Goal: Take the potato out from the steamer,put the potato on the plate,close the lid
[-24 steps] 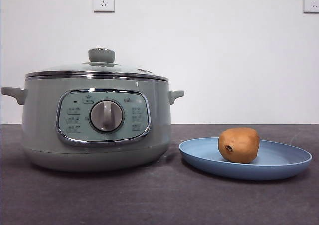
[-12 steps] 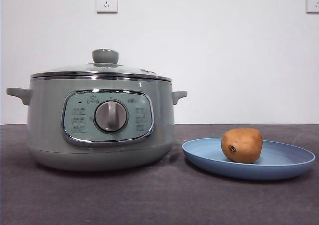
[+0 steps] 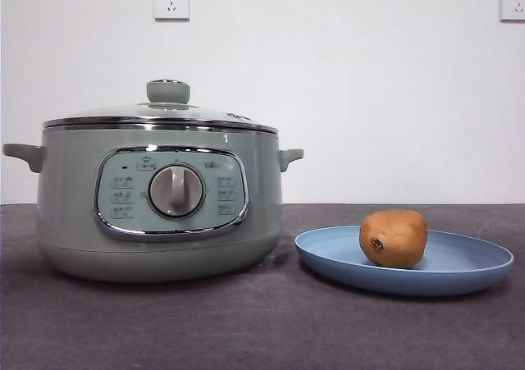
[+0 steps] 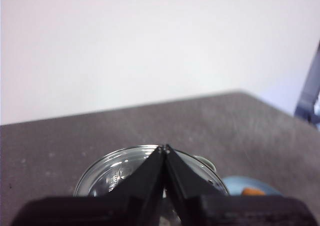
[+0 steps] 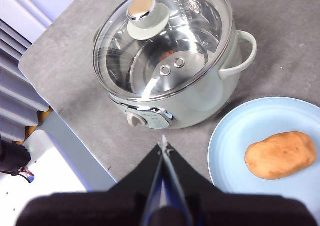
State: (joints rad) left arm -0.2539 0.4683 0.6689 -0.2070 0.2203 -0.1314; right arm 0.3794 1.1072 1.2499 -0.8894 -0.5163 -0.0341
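The sage-green steamer (image 3: pixel 156 214) stands at the left with the glass lid (image 3: pixel 160 114) shut on it, its green knob (image 3: pixel 167 91) on top. The brown potato (image 3: pixel 394 238) lies on the light-blue plate (image 3: pixel 476 263) to the right. In the right wrist view the steamer (image 5: pixel 200 93), lid (image 5: pixel 165 45), plate (image 5: pixel 235 136) and potato (image 5: pixel 281 155) all lie below my right gripper (image 5: pixel 163 145), which is shut and empty, high above the table. My left gripper (image 4: pixel 164 148) is shut and empty, high above the lid (image 4: pixel 115 168); a bit of the plate (image 4: pixel 240 182) shows.
Both arms are out of the front view. Two wall sockets (image 3: pixel 171 1) sit on the white wall behind. The dark grey table (image 3: pixel 262 329) runs across the front; its edge (image 5: pixel 65 131) shows near the steamer in the right wrist view.
The whole front picture shifted slightly right and then back; the steamer, lid, plate and potato have not moved relative to each other.
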